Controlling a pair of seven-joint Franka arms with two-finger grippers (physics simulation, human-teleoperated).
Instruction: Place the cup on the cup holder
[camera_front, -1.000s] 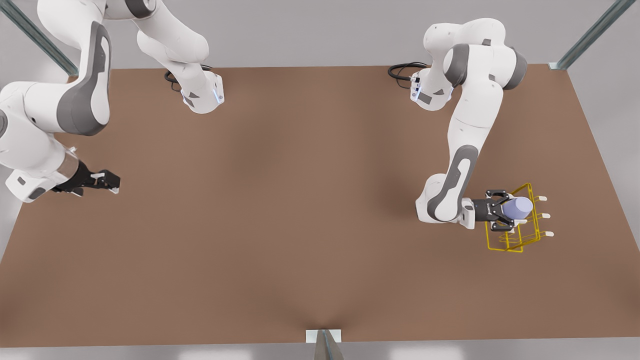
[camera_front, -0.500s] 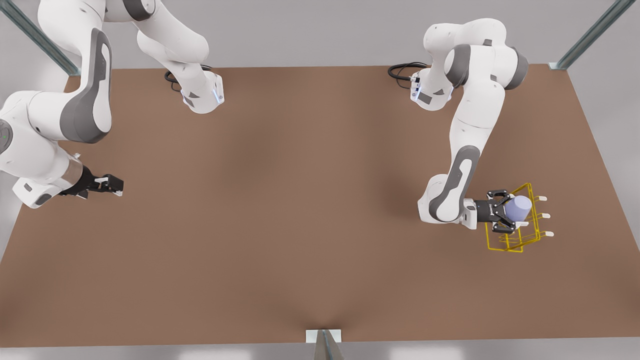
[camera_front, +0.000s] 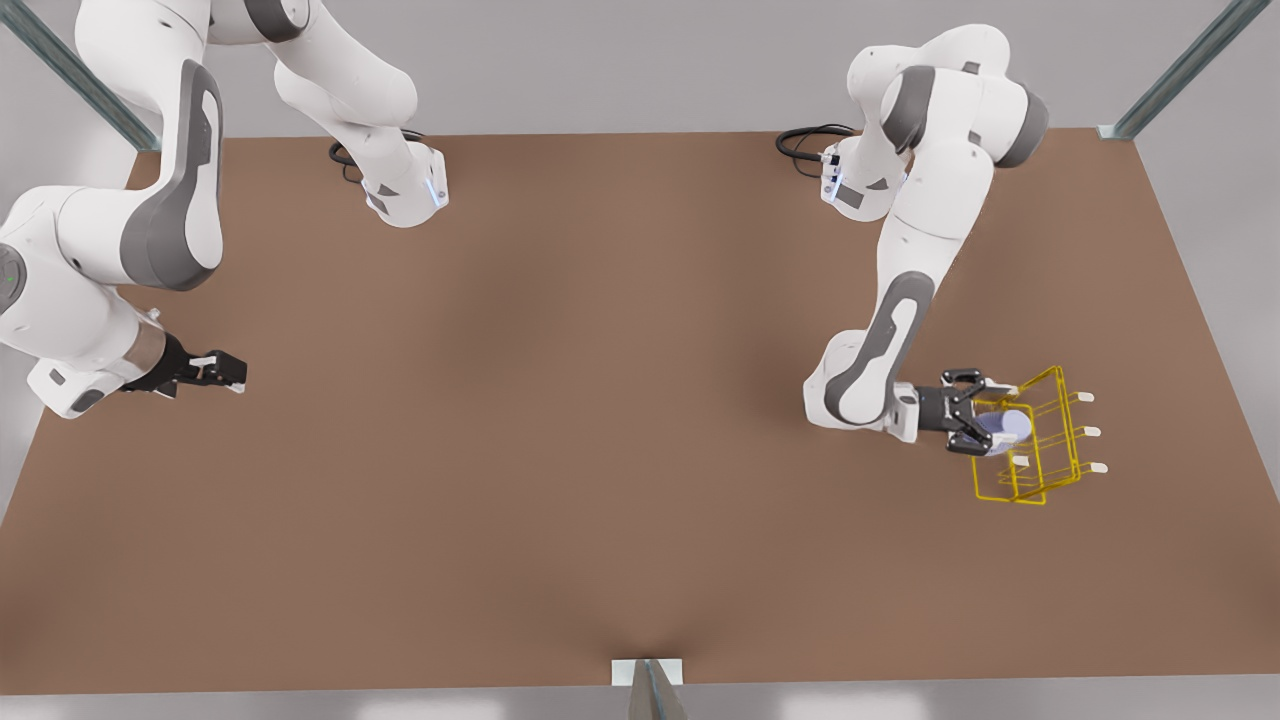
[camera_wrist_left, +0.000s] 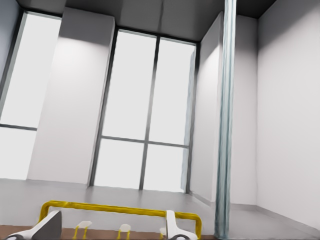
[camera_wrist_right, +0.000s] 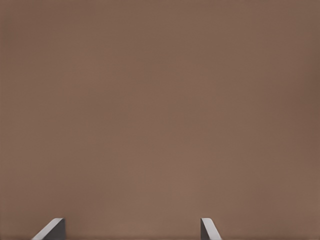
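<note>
Left gripper (camera_front: 985, 428) is at the cup holder (camera_front: 1040, 480) on the front view's right, arm stretched out low over the brown surface (camera_front: 600, 450) with the wrist level. The cup (camera_front: 1005, 425) is upside down at the yellow wire frame, mouth down and base facing up. The gripper's black fingers (camera_front: 968, 378) are spread wide on either side of the cup; looks released, though I can't tell whether a finger touches the cup wall. The left wrist view backs that up: two pale fingertips (camera_wrist_left: 172, 225) set well apart, the holder's yellow top bar (camera_wrist_left: 120, 209) running across just past them, white prong caps (camera_wrist_left: 124, 228) below the bar, tall windows and a metal post (camera_wrist_left: 225, 120) behind. The cup sits among the wires of the rack, on the side toward the arm; can't tell whether it is threaded on a prong or just resting on the frame. Right gripper (camera_front: 228, 370) waits far off at the front view's left edge, low over bare surface, well apart from everything. Its wrist view shows both fingertips (camera_wrist_right: 207, 229) apart with plain brown surface between them, so unclenched and holding nothing.
</note>
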